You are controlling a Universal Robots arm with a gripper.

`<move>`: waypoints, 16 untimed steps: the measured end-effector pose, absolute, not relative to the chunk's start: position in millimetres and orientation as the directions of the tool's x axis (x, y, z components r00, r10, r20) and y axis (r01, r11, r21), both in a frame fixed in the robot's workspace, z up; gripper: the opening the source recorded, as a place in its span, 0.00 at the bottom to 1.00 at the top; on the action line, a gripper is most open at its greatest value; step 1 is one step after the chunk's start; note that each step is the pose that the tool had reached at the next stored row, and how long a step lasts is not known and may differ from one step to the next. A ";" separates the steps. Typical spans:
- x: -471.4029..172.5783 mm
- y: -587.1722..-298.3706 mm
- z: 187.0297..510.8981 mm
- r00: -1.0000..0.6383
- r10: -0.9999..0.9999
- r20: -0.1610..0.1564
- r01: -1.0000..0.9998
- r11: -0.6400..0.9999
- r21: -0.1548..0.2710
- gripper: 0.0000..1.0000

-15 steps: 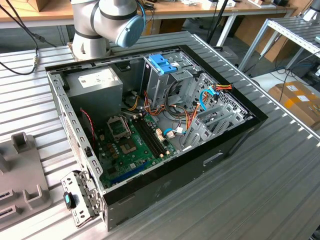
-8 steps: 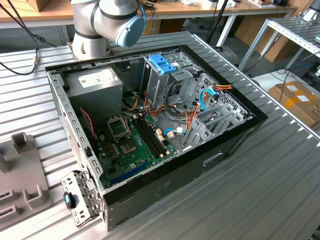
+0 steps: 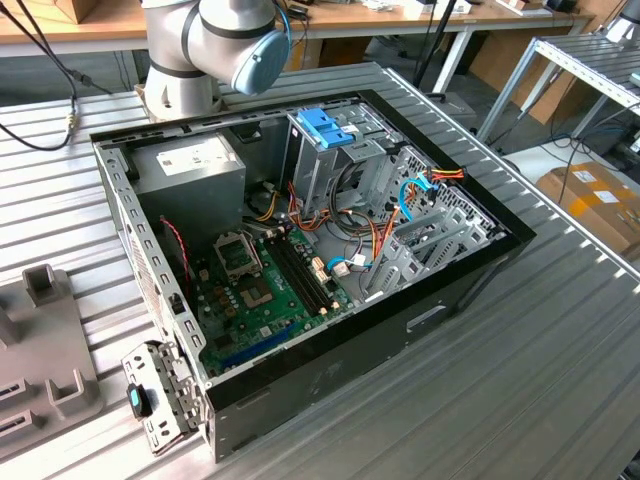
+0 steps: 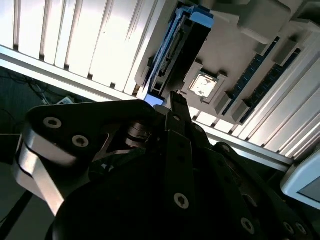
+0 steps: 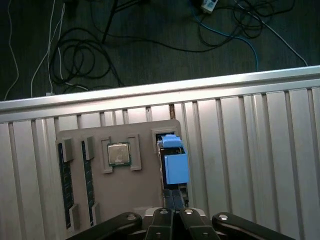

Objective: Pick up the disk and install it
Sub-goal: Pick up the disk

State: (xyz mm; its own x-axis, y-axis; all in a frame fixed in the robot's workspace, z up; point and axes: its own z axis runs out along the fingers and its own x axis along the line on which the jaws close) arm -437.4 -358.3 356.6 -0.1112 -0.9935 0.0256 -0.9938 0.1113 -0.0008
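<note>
At about eight o'clock in the exterior view, a grey tray [image 3: 45,335] lies on the ribbed metal table [image 3: 520,360], cut off by the picture's edge. At seven o'clock, just beside the corner of the open computer case [image 3: 330,370], sits a small metal bracket [image 3: 165,405] with a blue tab. Inside the case are a grey power box [image 3: 190,165], a green circuit board [image 3: 255,295] and, toward one o'clock, a metal cage topped by a blue latch piece [image 3: 325,128]. The arm [image 3: 215,40] stands at eleven o'clock behind the case. A cardboard box [image 3: 590,200] sits off the table at three o'clock.

In the first wrist view the tray holds two memory sticks [image 5: 65,170] in slots, then a square chip [image 5: 119,153] in its frame. Next comes the disk [image 5: 175,167], standing on edge in a slot on the side away from the sticks, its light-blue rails showing. The jaws are pressed together and hold nothing. Their tips are just at the disk's near end; whether they touch it I cannot tell. Beyond the table's rim, cables [image 5: 75,60] lie on a dark floor.
</note>
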 end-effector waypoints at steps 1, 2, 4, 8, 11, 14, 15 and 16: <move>-437.2 -358.3 356.6 -0.109 -0.994 0.026 -0.994 0.109 -0.001 0.11; -437.0 -358.3 356.6 -0.107 -0.994 0.026 -0.994 0.107 -0.001 0.11; -436.8 -358.3 356.6 -0.102 -0.994 0.026 -0.995 0.102 -0.001 0.11; -436.4 -358.3 356.6 -0.093 -0.995 0.026 -0.996 0.093 -0.001 0.11; -436.2 -358.3 356.6 -0.088 -0.996 0.026 -0.996 0.088 -0.001 0.11; -436.1 -358.3 356.5 -0.086 -0.996 0.026 -0.996 0.086 -0.001 0.11; -436.1 -358.3 356.5 -0.086 -0.996 0.026 -0.996 0.086 -0.001 0.11; -436.1 -358.3 356.6 -0.086 -0.996 0.026 -0.996 0.086 -0.001 0.11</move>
